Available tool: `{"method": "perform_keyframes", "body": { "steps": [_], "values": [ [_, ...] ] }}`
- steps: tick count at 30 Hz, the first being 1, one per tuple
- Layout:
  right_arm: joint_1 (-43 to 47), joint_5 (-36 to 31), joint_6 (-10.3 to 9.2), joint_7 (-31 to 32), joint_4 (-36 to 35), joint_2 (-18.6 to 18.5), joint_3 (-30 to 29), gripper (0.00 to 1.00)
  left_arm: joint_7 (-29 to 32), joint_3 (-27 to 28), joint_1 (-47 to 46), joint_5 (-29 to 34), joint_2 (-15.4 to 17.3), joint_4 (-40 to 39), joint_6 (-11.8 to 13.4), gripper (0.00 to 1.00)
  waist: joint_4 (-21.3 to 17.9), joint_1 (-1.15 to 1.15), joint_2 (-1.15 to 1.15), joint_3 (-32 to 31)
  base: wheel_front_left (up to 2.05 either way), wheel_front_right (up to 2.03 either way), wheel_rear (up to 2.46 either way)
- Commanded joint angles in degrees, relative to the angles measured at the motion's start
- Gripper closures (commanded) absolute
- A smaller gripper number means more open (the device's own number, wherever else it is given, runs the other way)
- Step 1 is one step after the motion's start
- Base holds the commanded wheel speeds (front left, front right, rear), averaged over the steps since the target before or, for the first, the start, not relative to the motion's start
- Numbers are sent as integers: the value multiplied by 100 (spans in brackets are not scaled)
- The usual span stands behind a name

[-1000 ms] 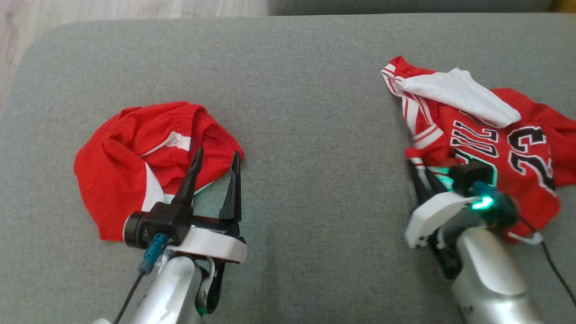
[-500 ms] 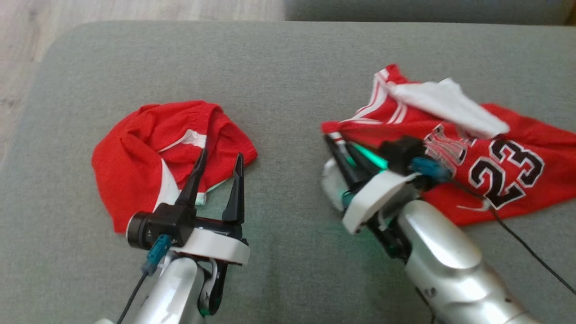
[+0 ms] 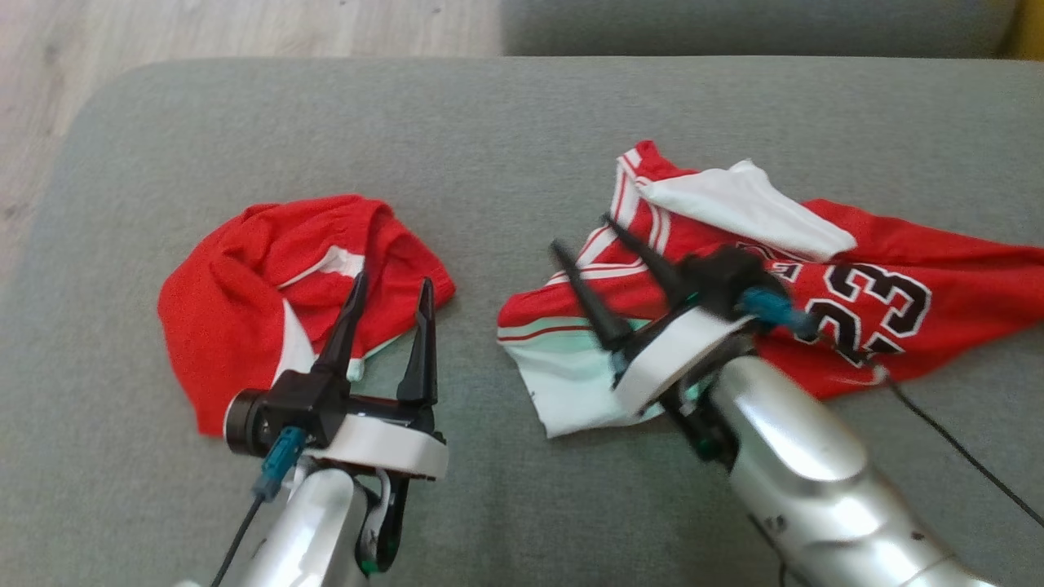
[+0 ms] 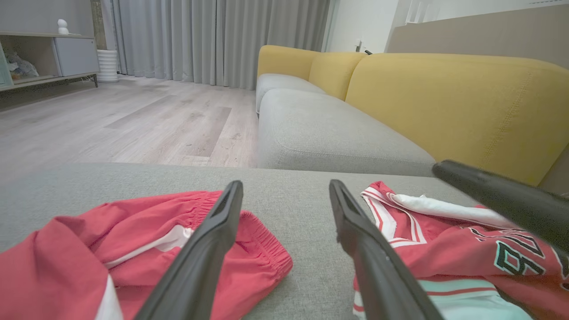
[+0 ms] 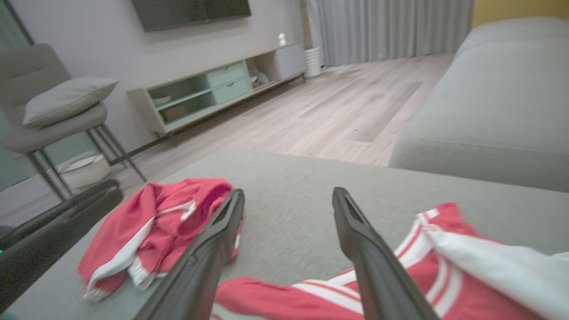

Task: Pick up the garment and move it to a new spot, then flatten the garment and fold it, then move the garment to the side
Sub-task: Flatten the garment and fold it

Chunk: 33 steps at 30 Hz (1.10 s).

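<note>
Newly spread right gripper (image 3: 581,231) (jersey (image 3: 954,269) loose)

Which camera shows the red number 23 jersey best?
The head view: it looks down on the jersey, so its spread and the 23 are plain. The left wrist view sees the jersey low and side-on, number partly cut off. The right wrist view catches a blurred striped edge.

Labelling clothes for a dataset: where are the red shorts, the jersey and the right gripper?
red shorts (image 3: 220,302), head view, crumpled red middle.
jersey (image 3: 866,298), head view, black number 23.
right gripper (image 3: 581,231), head view, midway between its fingertips.
</note>
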Motion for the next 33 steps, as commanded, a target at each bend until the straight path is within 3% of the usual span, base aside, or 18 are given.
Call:
{"method": "perform_keyframes", "body": {
  "steps": [1, 9, 13, 19, 26, 33],
  "values": [
    [40, -116, -4, -108, -226, 104, -164, 0, -56, 227, -76, 6, 17, -197, 16, 0, -95, 0, 0, -50, 0, 0, 0],
    [918, -1120, -4, -265, -849, 104, -2245, 0, -56, 333, 7, 75, 17, -243, 1, 0, -436, 0, 0, -171, 0, 0, 0],
    [1495, -1446, -4, -262, -1228, 104, -2954, 0, -56, 335, 31, 84, 17, -255, -20, 0, -535, 0, 0, -178, 0, 0, 0],
    [1881, -1599, -4, -125, -1583, 104, -3233, 0, -56, 293, 20, 85, 17, -257, -47, 0, -548, 0, 0, -141, 0, 0, 0],
    [1739, -1761, -4, 93, -1813, 104, -3322, 0, -56, 219, -30, 93, 17, -246, -70, 0, -377, 0, 0, -28, 0, 0, 0],
    [1099, -1821, -4, 893, -1376, 104, -3470, 0, -56, 161, -119, 72, 17, -229, -79, 0, -74, 0, 0, 192, 0, 0, 0]
  ]
}}
